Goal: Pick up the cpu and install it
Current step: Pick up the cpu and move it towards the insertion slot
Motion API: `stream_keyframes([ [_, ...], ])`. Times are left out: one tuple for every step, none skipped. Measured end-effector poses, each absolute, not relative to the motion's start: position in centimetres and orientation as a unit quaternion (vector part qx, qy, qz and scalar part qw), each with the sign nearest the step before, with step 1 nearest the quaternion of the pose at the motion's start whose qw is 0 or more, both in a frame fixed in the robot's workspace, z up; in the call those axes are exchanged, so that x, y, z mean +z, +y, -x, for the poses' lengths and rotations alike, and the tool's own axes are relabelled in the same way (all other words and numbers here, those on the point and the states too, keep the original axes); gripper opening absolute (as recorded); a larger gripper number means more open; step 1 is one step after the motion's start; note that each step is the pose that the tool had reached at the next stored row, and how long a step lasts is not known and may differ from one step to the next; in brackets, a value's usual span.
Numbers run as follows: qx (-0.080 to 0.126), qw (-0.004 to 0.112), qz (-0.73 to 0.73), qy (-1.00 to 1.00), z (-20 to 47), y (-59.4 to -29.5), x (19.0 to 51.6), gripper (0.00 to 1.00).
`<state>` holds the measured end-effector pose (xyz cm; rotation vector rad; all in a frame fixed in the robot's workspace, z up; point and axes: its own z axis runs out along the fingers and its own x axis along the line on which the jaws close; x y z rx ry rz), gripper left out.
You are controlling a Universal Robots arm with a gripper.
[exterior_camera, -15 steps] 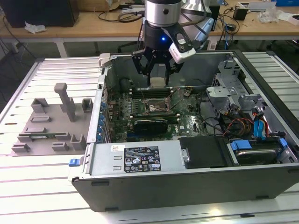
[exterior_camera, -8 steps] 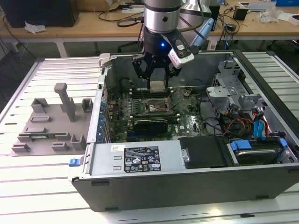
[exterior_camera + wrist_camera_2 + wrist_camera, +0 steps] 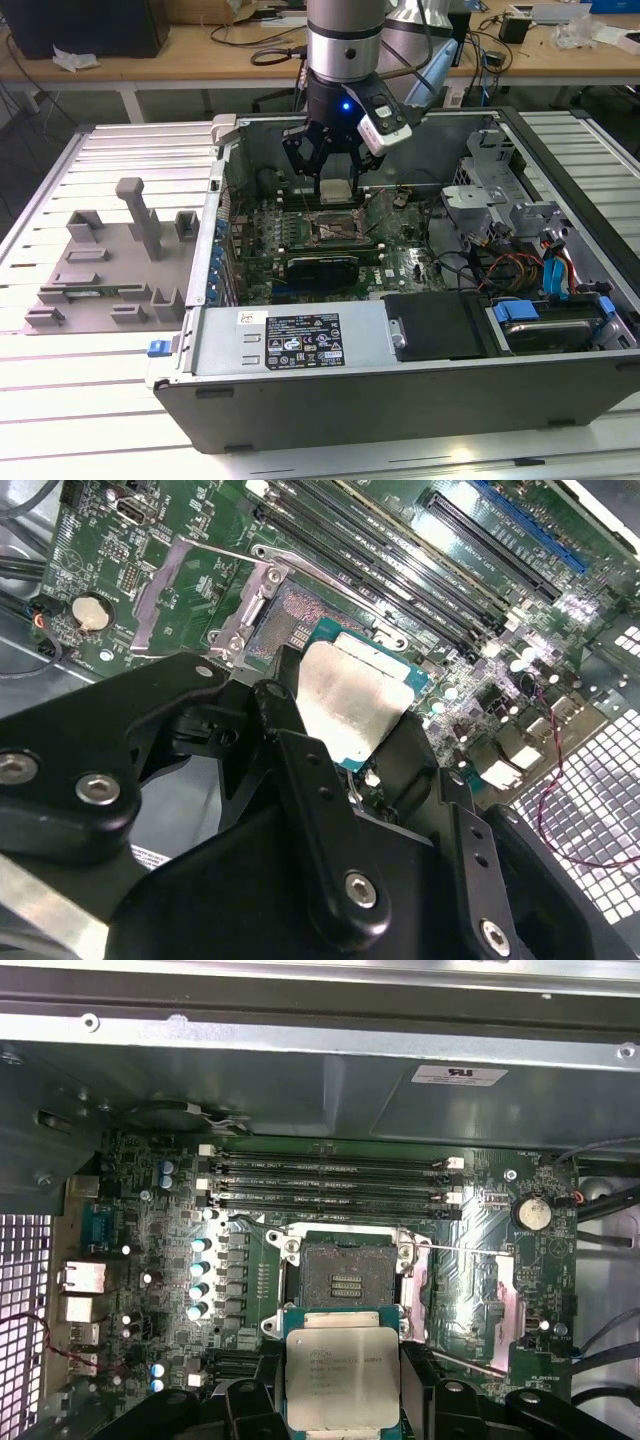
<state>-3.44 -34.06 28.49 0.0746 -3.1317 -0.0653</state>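
A lab with cluttered benches lies behind. Under me is a slatted white table (image 3: 60, 400) carrying one open computer case (image 3: 400, 390) and, well off to the side of my claw (image 3: 334, 187), one grey tray (image 3: 100, 270). Inside the case, below my claw, lies the green motherboard (image 3: 150, 1220). My claw is drawn in narrow on the one cpu (image 3: 342, 1375), pinching opposite edges, silvery plate facing away from the board. The one socket (image 3: 345, 1275) sits beneath the chip and a touch ahead of it, not touching. Its hold-down frame (image 3: 500, 1300) is swung open to one side. I judge the chip squared to the socket. Beyond the socket run four memory slots (image 3: 330, 1185), and off to one side sits one coin cell (image 3: 532, 1212).
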Motion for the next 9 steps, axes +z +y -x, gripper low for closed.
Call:
stream_keyframes([
  [-0.021, 0.004, -0.024, -0.999, 3.44, -34.06, 28.49, 0.55],
  [-0.021, 0.004, -0.024, -0.999, 3.44, -34.06, 28.47, 0.55],
  [-0.021, 0.004, -0.024, -0.999, 3.44, -34.06, 28.38, 0.55],
  [-0.021, 0.004, -0.024, -0.999, 3.44, -34.06, 28.27, 0.55],
  [-0.021, 0.004, -0.024, -0.999, 3.44, -34.04, 28.22, 0.55],
  [-0.021, 0.004, -0.024, -0.999, 3.44, -34.02, 28.15, 0.55],
  [-0.021, 0.004, -0.024, -0.999, 3.44, -34.02, 28.04, 0.55],
  [-0.021, 0.004, -0.024, -0.999, 3.44, -34.02, 28.02, 0.55],
  [-0.021, 0.004, -0.024, -0.999, 3.44, -34.02, 28.02, 0.55],
])
